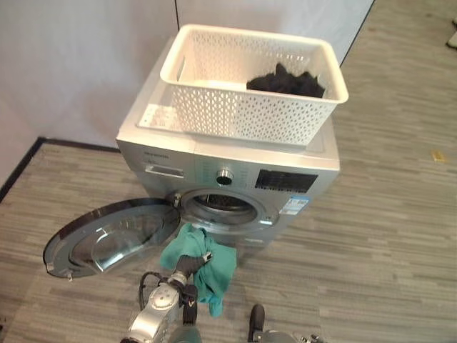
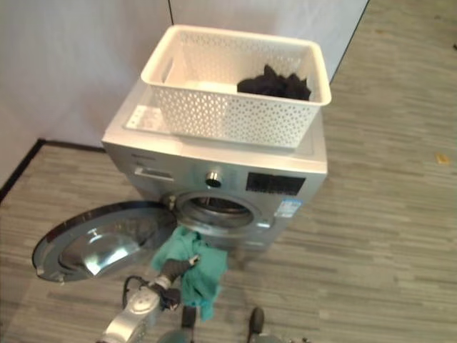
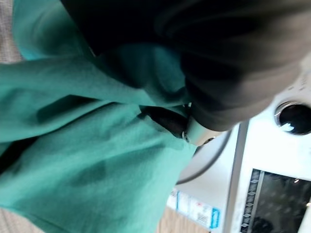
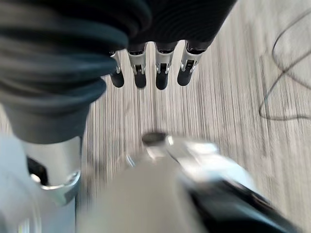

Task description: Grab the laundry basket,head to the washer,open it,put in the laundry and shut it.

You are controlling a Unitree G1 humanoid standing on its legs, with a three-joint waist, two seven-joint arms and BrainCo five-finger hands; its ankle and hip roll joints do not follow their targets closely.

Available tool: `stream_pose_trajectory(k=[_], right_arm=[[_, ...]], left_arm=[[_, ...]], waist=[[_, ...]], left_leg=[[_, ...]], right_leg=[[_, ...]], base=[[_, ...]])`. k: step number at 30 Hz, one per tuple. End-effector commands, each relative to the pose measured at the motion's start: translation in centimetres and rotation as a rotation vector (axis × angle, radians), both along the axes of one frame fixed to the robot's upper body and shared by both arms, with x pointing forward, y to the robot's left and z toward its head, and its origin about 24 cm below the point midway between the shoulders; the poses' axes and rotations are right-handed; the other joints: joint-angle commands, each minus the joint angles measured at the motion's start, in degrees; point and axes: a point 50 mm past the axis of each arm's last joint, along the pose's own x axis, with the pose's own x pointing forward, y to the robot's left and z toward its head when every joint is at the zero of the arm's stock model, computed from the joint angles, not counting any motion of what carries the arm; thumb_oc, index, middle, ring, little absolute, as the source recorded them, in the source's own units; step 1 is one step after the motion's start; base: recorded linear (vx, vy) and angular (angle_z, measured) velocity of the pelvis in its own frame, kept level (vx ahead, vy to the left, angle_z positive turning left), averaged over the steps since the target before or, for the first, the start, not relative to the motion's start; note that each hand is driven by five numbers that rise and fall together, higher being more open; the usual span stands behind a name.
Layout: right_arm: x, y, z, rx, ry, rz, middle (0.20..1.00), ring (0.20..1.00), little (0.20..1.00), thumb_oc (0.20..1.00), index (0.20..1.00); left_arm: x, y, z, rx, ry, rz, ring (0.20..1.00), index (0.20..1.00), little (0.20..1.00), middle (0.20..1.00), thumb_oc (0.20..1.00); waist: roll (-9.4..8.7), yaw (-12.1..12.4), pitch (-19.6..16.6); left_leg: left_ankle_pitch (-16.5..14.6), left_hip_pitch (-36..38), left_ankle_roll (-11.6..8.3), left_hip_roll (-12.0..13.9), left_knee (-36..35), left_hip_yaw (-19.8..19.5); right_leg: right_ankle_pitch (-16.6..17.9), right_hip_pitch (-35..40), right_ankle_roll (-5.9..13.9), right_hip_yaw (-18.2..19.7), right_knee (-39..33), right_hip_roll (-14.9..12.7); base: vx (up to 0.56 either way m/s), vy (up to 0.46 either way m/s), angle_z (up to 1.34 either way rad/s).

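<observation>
Left robot hand (image 1: 191, 263): clamped on green cloth (image 1: 214, 268), just below washer (image 1: 235, 171) opening. Right robot hand (image 4: 150, 68): fingers straight, idle. Risk: hanging cloth snags rim, drops to floor.

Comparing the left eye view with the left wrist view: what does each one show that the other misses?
Left eye view alone: the white laundry basket with dark laundry on top of the washer, and the open door swung left. Left wrist view alone: the green cloth's folds up close. Both share: the left hand gripping the green cloth before the drum opening, and the washer's dial and display.
</observation>
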Motion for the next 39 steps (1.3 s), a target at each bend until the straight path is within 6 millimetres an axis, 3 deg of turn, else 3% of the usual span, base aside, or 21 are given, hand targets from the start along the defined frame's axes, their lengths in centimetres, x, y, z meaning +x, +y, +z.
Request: stream_pose_trajectory(k=[1,3,5,7,9,10,12,13,15,18,22,23,34,38,39], right_arm=[[3.0,0.1,0.7,-0.067,-0.074,-0.012,1.0,1.0,1.0,1.0,1.0],[4.2,1.0,0.9,-0.077,-0.093,0.033,1.0,1.0,1.0,1.0,1.0],[5.0,1.2,1.2,-0.074,-0.121,0.037,1.0,1.0,1.0,1.0,1.0],[7.5,1.8,2.2,-0.07,-0.216,0.059,1.0,1.0,1.0,1.0,1.0],[8.5,2.1,2.6,-0.068,-0.255,0.069,1.0,1.0,1.0,1.0,1.0],[8.5,2.1,2.6,-0.068,-0.255,0.069,1.0,1.0,1.0,1.0,1.0],[11.8,3.3,4.6,-0.059,-0.404,0.108,1.0,1.0,1.0,1.0,1.0],[12.6,3.6,5.2,-0.059,-0.44,0.114,1.0,1.0,1.0,1.0,1.0],[13.1,3.9,5.5,-0.058,-0.463,0.12,1.0,1.0,1.0,1.0,1.0],[15.0,4.8,7.0,-0.05,-0.563,0.136,1.0,1.0,1.0,1.0,1.0],[16.6,5.4,8.7,-0.022,-0.673,0.126,1.0,1.0,1.0,1.0,1.0],[16.6,5.4,8.8,-0.022,-0.673,0.126,1.0,1.0,1.0,1.0,1.0],[19.0,7.3,12.8,0.068,-0.909,0.191,1.0,1.0,1.0,1.0,1.0],[19.7,6.2,14.4,0.043,-0.97,0.21,1.0,1.0,1.0,1.0,1.0],[19.8,6.2,14.4,0.043,-0.972,0.21,1.0,1.0,1.0,1.0,1.0]], left_arm=[[4.0,-2.2,4.7,-0.099,-0.22,0.013,0.2,0.2,0.2,0.2,0.2],[6.0,-3.8,6.5,-0.119,-0.286,0.018,0.2,0.2,0.2,0.2,0.2],[6.8,-4.2,7.4,-0.124,-0.32,0.023,0.2,0.2,0.2,0.2,0.2],[9.0,-5.0,9.7,-0.128,-0.391,0.061,0.2,0.2,0.2,0.2,0.2],[9.8,-5.2,10.5,-0.121,-0.415,0.077,0.2,0.2,0.2,0.2,0.2],[9.8,-5.2,10.5,-0.121,-0.415,0.077,0.2,0.2,0.2,0.2,0.2],[12.6,-4.9,14.1,-0.097,-0.519,0.162,0.2,0.2,0.2,0.2,0.2],[13.2,-4.7,15.1,-0.089,-0.548,0.181,0.2,0.2,0.2,0.2,0.2],[13.8,-4.3,15.8,-0.074,-0.567,0.205,0.2,0.2,0.2,0.2,0.2],[15.4,-3.0,18.8,-0.035,-0.653,0.289,0.2,0.2,0.2,0.2,0.2],[16.6,-2.3,22.0,-0.016,-0.728,0.348,0.2,0.2,0.2,0.2,0.2],[16.6,-2.3,22.0,-0.016,-0.729,0.348,0.2,0.2,0.2,0.2,0.2],[18.8,1.4,31.9,0.09,-0.904,0.519,0.2,0.2,0.2,0.2,0.2],[18.6,4.3,38.5,0.011,-0.924,0.632,0.2,0.2,0.2,0.2,0.2],[18.6,4.3,38.7,0.009,-0.927,0.631,0.2,0.2,0.2,0.2,0.2]], waist=[[-1.02,0.22,4.09],[-0.99,-0.29,6.09],[-0.96,-0.51,6.9],[-1.26,-1.25,9.42],[-1.6,-1.48,10.24],[-1.6,-1.48,10.24],[-3.14,-3.06,11.91],[-3.6,-3.5,12.2],[-4.02,-3.83,12.39],[-5.21,-5.33,12.82],[-6.11,-6.77,13.68],[-6.1,-6.78,13.66],[-8.48,-10.86,14.4],[-9.03,-13.66,13.87],[-9.02,-13.68,14.01]], left_leg=[[-3.01,-2.76,0.62,-0.41,0.32,-0.64],[-2.28,-5.19,0.48,-0.26,0.32,-0.76],[-1.95,-6.3,0.43,-0.16,0.32,-0.73],[-0.95,-9.11,0.35,0.36,0.32,-0.52],[-0.91,-10.53,0.34,0.45,1.17,-0.22],[-0.91,-10.54,0.34,0.45,1.17,-0.22],[-1.56,-17.62,0.64,0.6,6.4,-0.08],[-1.8,-19.54,0.66,0.81,7.64,-0.18],[-2.02,-21.28,0.7,0.91,8.76,-0.27],[-4.15,-26.32,0.27,0.86,12.04,-0.97],[-4.68,-30.1,0.24,1.14,13.3,-1.34],[-4.69,-30.18,0.24,1.14,13.33,-1.34],[-4.16,-34.0,-0.26,2.45,10.77,-0.74],[-3.71,-34.45,-0.67,3.28,8.9,0.03],[-3.68,-34.49,-0.68,3.27,8.87,0.02]], right_leg=[[-7.87,2.32,1.76,-1.21,3.93,-1.5],[-7.97,-0.54,1.44,-1.2,5.18,-1.42],[-8.17,-2.19,1.27,-1.09,6.21,-1.42],[-8.67,-6.71,0.8,-0.51,9.24,-1.61],[-9.06,-8.52,0.64,-0.12,10.62,-1.78],[-9.06,-8.52,0.64,-0.11,10.63,-1.78],[-9.18,-15.49,0.16,0.87,14.17,-1.98],[-9.11,-17.5,0.18,1.04,15.06,-2.09],[-9.0,-19.13,0.26,1.09,15.72,-2.21],[-10.07,-23.88,0.63,1.7,17.63,-2.2],[-9.86,-27.66,0.63,2.2,18.2,-1.99],[-9.86,-27.74,0.63,2.2,18.23,-2.0],[-7.42,-32.13,1.88,3.01,14.46,-0.65],[-7.02,-33.74,2.2,3.89,13.27,0.37],[-7.02,-33.8,2.2,3.88,13.29,0.36]], base=[[-0.13,0.009,0.03],[-0.13,0.003,0.06],[-0.11,0.009,0.02],[-0.15,0.012,-0.09],[-0.08,-0.001,-0.03],[-0.16,-0.016,-0.07],[-0.21,-0.023,-0.1],[-0.13,-0.012,-0.1],[-0.04,-0.031,-0.18],[-0.03,-0.05,-0.07],[-0.03,-0.021,0.02],[0.0,0.0,0.0],[0.01,-0.021,-0.03],[0.04,-0.025,-0.09],[0.03,-0.009,-0.13]])
